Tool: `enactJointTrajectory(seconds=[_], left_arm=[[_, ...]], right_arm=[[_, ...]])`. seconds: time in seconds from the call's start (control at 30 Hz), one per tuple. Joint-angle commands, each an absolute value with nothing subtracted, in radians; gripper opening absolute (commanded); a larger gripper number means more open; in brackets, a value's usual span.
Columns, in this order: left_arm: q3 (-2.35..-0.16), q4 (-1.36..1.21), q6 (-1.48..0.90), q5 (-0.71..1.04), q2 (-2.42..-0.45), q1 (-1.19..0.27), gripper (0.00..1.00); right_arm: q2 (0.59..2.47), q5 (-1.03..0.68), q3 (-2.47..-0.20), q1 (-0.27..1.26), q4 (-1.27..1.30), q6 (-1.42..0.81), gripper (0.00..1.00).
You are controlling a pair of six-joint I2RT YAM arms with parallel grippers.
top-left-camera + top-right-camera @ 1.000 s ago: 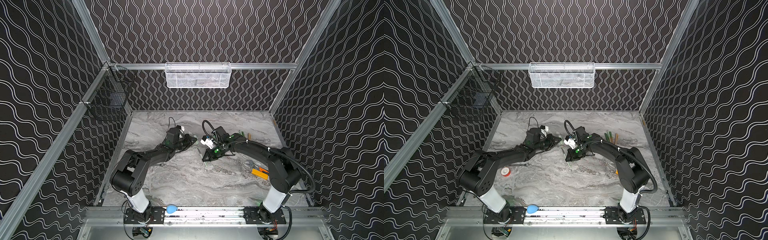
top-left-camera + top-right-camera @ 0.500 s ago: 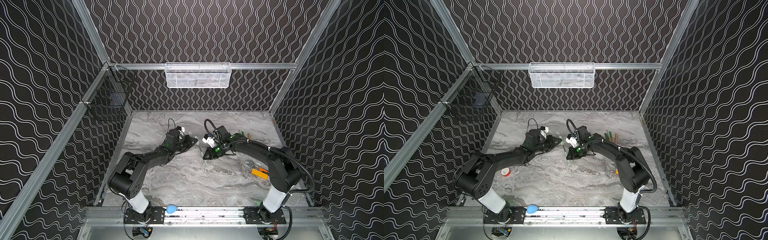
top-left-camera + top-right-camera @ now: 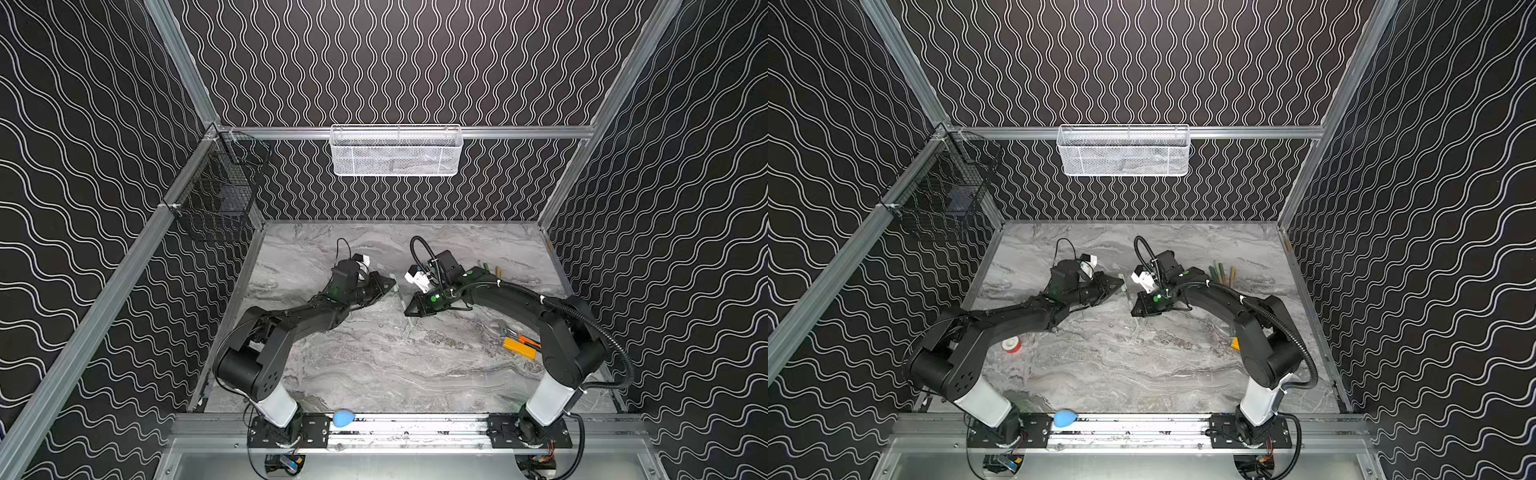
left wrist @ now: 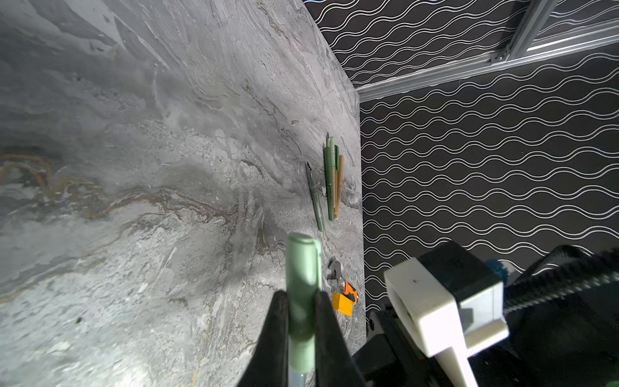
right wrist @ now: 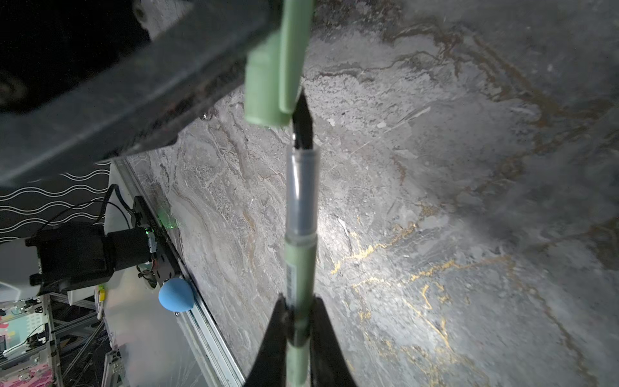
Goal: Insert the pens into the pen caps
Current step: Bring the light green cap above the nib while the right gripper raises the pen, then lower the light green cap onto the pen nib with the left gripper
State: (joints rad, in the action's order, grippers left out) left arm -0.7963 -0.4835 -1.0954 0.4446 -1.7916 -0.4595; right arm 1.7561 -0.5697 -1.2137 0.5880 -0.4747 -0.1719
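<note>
Plainly, the left hand [image 4: 301, 298] is pinched narrow on the pale green cap [image 4: 302, 261]. It holds the cap clear of the counter [image 4: 134, 201], rounded end toward the rear and the other end facing the front, where the pen comes from.

Between the arms lies the relation that decides the coming move. In the right wrist view the dark tip of the pale green pen [image 5: 299, 261] sits just beside the cap's near end, along the clip side — not inside the mouth, as far as that view tells. Cap and pen run nearly parallel, both lengthwise front to back, yet the pen's axis looks shifted a little sideways from the cap's bore. I judge a small sideways correction is needed before any push along the shaft — otherwise the tip may slide up the outside.

The right hand [image 5: 299, 301] is shut tight on the pen's barrel, well behind the tip. Farther right, the other pens [image 3: 1219, 274] lie together on the counter, well apart from both hands.
</note>
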Motion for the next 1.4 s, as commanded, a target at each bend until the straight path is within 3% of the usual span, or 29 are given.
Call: enactJointTrajectory(seconds=[0.0, 0.6, 1.37], left_arm=[[-0.809, -0.484, -1.076, 0.437, -1.788, -0.466, 0.05], [-0.854, -0.424, -1.038, 0.451, -1.794, -0.487, 0.05], [-0.875, -0.517, -1.055, 0.432, -1.839, -0.463, 0.05]], right_arm=[[1.749, -0.592, -1.212, 0.589, -0.444, -0.175, 0.00], [1.744, -0.568, -1.229, 0.557, -0.420, -0.179, 0.00], [1.682, -0.663, -1.139, 0.557, -0.429, -0.153, 0.00]])
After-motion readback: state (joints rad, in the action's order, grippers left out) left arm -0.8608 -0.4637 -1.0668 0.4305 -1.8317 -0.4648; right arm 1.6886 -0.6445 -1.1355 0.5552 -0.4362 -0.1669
